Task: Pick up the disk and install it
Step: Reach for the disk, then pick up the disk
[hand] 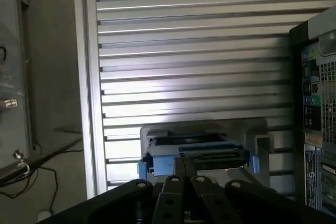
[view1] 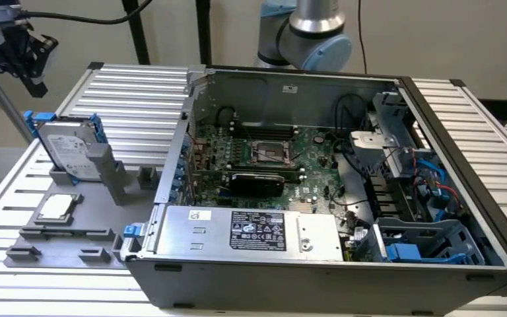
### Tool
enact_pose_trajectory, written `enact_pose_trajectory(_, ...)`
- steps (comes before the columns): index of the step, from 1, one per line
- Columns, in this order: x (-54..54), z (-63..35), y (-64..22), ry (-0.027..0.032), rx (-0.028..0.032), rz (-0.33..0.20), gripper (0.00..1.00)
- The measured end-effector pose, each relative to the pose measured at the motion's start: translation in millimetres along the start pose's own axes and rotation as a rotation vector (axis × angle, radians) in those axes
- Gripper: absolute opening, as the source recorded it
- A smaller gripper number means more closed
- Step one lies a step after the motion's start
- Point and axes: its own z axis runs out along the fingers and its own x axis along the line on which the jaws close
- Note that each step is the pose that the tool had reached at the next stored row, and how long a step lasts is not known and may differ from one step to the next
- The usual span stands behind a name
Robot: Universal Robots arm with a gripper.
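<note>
The disk [view1: 67,148] stands upright on edge in a grey holder [view1: 103,173] on the slatted table at the exterior view's left; its silver face with a white label shows between bright blue rails. My black gripper [view1: 33,82] hangs in the air above and to the left of it, well apart from it. In the wrist view the disk [hand: 194,153] shows edge-on with its blue rails, just beyond my gripper [hand: 185,162], whose two fingers meet at their tips with nothing between them.
An open computer case [view1: 324,79] lies on the table with its motherboard [view1: 267,155], a grey labelled power-supply box [view1: 253,230] and a blue-trimmed drive bay [view1: 425,243]. A small square silver chip [view1: 55,206] rests on the grey fixture base below the disk.
</note>
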Motion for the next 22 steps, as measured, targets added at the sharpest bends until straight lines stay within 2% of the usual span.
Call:
enact_pose_trajectory(2,7.3,1.1,-0.6,0.0019,0.0004,-0.001,0.00)
enact_pose_trajectory(4,10.0,1.6,-0.8,0.0028,0.0009,-0.006,0.00)
enact_pose_trajectory(20,10.5,1.7,-0.9,0.0031,0.0012,-0.014,0.00)
enact_pose_trajectory(22,8.3,1.7,-0.8,0.0045,0.0015,-0.014,0.00)
